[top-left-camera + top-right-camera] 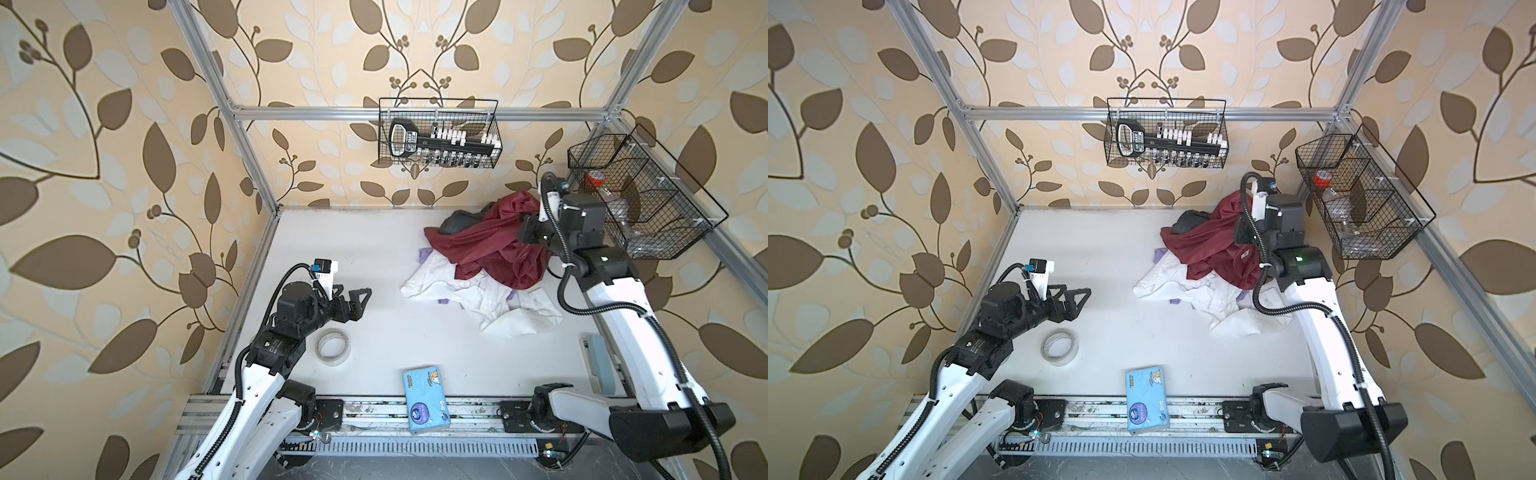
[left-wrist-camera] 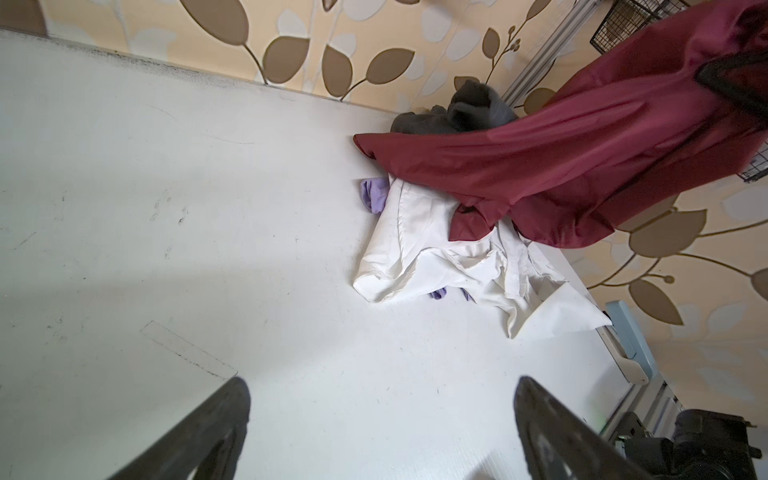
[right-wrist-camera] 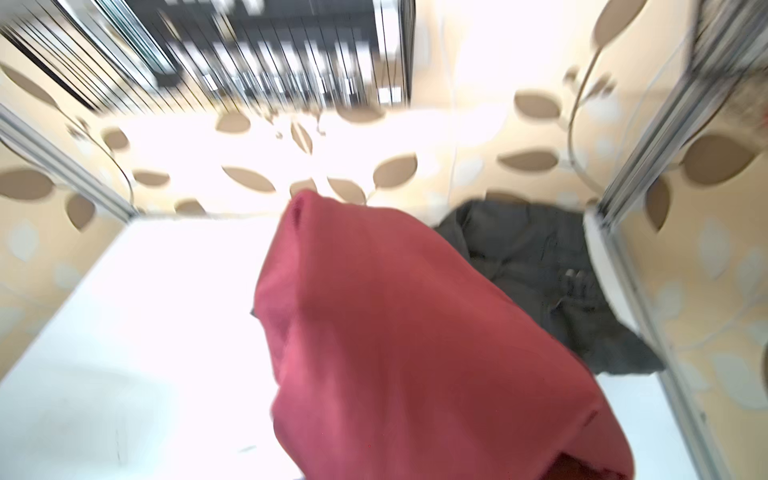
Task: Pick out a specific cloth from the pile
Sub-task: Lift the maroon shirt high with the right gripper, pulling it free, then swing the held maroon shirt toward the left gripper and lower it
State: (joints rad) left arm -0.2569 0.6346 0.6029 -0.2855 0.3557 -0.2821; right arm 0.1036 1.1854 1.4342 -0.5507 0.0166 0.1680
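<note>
The cloth [image 1: 490, 241] is a maroon shirt, lifted at its far right end and draping down onto the pile [image 1: 478, 299] of white, dark grey and lilac garments. My right gripper [image 1: 524, 224] is shut on the cloth's raised part, above the table's back right corner. In the blurred right wrist view the cloth [image 3: 395, 332] covers the jaws, with the dark grey garment [image 3: 540, 266] behind it. My left gripper [image 1: 355, 293] stands open at the left, well clear of the pile, nothing between its fingers [image 2: 232, 411]. The left wrist view shows the cloth [image 2: 561, 166] hanging over the white shirt [image 2: 436, 257].
A tape roll [image 1: 332, 347] lies beside the left arm. A blue tissue pack [image 1: 426, 399] sits at the front edge. Wire baskets hang on the back wall [image 1: 440, 133] and the right frame [image 1: 640, 195]. A pale blue flat item [image 1: 600, 370] lies at the table's right edge.
</note>
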